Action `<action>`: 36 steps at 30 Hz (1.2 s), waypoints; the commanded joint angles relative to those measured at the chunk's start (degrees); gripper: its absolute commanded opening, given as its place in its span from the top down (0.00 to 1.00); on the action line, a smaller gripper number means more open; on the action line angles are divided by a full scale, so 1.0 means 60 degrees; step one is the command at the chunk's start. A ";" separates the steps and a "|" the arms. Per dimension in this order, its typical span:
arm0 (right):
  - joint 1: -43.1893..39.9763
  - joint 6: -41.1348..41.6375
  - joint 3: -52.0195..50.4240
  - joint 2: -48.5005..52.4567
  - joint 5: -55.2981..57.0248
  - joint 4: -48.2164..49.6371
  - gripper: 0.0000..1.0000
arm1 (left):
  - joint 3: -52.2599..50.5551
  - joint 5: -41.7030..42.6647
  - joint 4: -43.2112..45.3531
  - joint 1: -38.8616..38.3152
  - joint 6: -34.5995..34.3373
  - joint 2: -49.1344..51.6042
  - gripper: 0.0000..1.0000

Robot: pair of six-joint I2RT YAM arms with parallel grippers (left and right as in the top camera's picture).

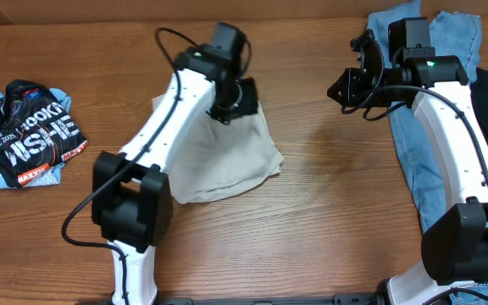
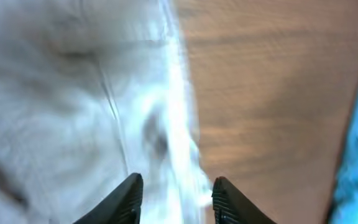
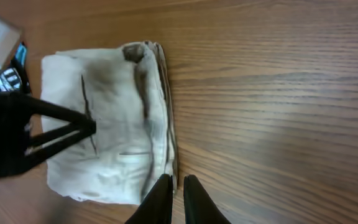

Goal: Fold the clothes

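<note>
Overhead, the cream trousers [image 1: 223, 161] lay folded on the bench [image 1: 337, 229] near its middle, soft, light, floppy, probably best pinched along the layered edge under the spread left fingers [image 2: 126, 199]; the right fingers [image 3: 157, 200] were clenched, empty.

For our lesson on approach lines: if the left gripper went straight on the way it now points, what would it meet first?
Most likely the cream trousers: in the left wrist view their edge lies straight ahead of the left gripper, between its open jaws. The blur leaves the depth unclear.
</note>
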 commanded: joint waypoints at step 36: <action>0.3570 -0.0452 -0.0204 0.4422 -0.1472 -0.0838 0.88 | 0.0554 -0.2113 -0.0361 0.2645 0.3716 0.2557 0.70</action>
